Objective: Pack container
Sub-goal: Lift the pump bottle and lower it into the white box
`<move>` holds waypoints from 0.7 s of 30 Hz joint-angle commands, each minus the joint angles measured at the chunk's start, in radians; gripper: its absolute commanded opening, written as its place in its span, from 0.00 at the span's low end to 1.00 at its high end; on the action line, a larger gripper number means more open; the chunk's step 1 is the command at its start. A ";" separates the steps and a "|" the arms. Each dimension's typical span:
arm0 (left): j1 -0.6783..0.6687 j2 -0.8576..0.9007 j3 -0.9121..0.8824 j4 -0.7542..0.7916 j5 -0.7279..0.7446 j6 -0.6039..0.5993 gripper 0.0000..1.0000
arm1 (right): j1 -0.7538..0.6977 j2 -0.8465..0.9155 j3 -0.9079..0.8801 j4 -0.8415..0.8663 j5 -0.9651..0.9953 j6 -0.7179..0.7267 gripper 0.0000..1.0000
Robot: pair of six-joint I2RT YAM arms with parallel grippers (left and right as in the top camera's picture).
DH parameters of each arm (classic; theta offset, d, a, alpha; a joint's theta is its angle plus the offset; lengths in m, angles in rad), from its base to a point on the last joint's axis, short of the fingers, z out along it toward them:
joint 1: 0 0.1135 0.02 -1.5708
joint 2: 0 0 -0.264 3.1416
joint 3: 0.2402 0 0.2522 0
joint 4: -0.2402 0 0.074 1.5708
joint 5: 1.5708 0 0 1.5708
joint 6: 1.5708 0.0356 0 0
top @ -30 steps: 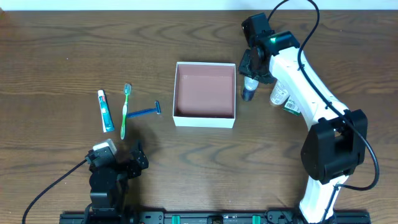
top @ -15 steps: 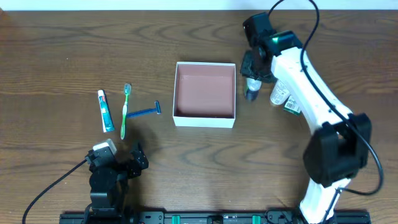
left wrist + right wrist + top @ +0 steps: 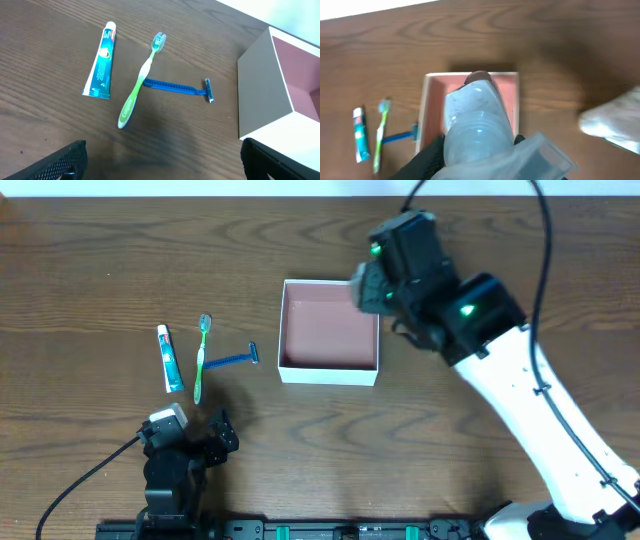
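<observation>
The container (image 3: 322, 340), a square shallow white box with a pinkish-brown inside, sits mid-table. It also shows in the left wrist view (image 3: 260, 95) and the right wrist view (image 3: 434, 105). My right gripper (image 3: 367, 283) hangs over the box's right rim, shut on a clear plastic bottle (image 3: 477, 125) with a dark cap, held above the box's inside. My left gripper (image 3: 190, 442) rests open and empty near the front left; its fingers (image 3: 60, 162) frame bare wood.
A toothpaste tube (image 3: 169, 358), a green toothbrush (image 3: 201, 360) and a blue razor (image 3: 232, 360) lie left of the box. A blurred whitish object (image 3: 615, 120) lies on the table right of the box. My right arm (image 3: 520, 380) hides that area from overhead.
My right gripper has lifted the bottle off the table beside the box's right side and moved left and up over the box. The left arm has not moved.
</observation>
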 commanded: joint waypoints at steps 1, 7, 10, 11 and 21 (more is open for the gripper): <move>-0.002 -0.001 -0.014 0.000 -0.001 0.018 0.98 | 0.043 0.068 0.014 0.032 0.043 -0.018 0.24; -0.002 -0.001 -0.014 0.000 -0.001 0.018 0.98 | 0.048 0.255 0.014 0.114 0.042 -0.002 0.24; -0.002 -0.001 -0.014 0.000 -0.001 0.018 0.98 | 0.043 0.334 0.014 0.176 0.003 -0.003 0.24; -0.002 -0.001 -0.014 0.000 -0.001 0.018 0.98 | 0.043 0.353 0.014 0.193 -0.020 -0.003 0.24; -0.002 -0.001 -0.014 0.000 -0.001 0.017 0.98 | 0.053 0.424 0.014 0.285 -0.056 -0.014 0.38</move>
